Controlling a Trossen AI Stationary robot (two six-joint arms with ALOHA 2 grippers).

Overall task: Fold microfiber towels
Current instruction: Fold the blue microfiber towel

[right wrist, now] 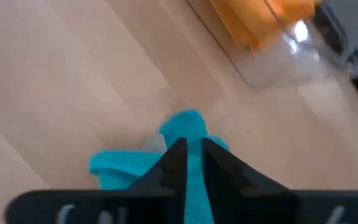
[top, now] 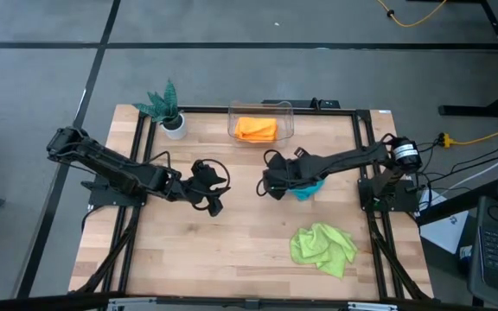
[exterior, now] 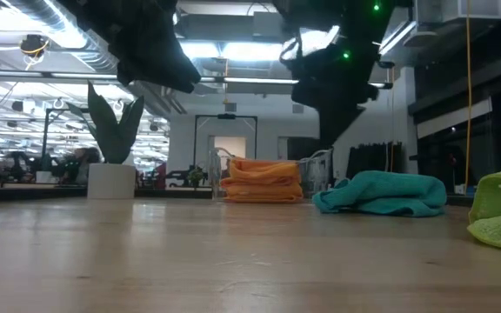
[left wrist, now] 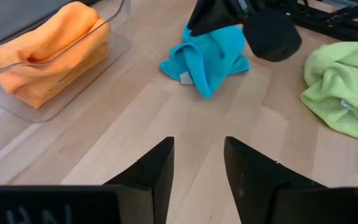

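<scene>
1. We can read no brand or label anywhere; a small pale tag shows on the teal-blue towel (left wrist: 211,57) and another on the lime green towel (left wrist: 342,84), but any writing on them is too small to make out.
2. The right gripper (right wrist: 191,163) hangs over the teal-blue towel, its two dark fingers (right wrist: 174,163) drawn nearly together with only a narrow slot between them. Teal cloth shows in that slot, yet we cannot tell whether the fingers actually pinch it.
3. In the low view the teal-blue towel lies bunched on the wooden table (top: 232,242), with the right arm dark above it.
4. The left gripper (left wrist: 197,163) hovers over bare table near the middle, its fingers parted with a clear gap and nothing between them.
5. The orange towels (top: 256,129) sit folded and stacked in a clear plastic bin (top: 285,112) at the table's far edge.
6. The lime green towel lies crumpled toward the near right of the table, well apart from both grippers.
7. A potted plant (top: 168,109) stands at the far left corner.
</scene>
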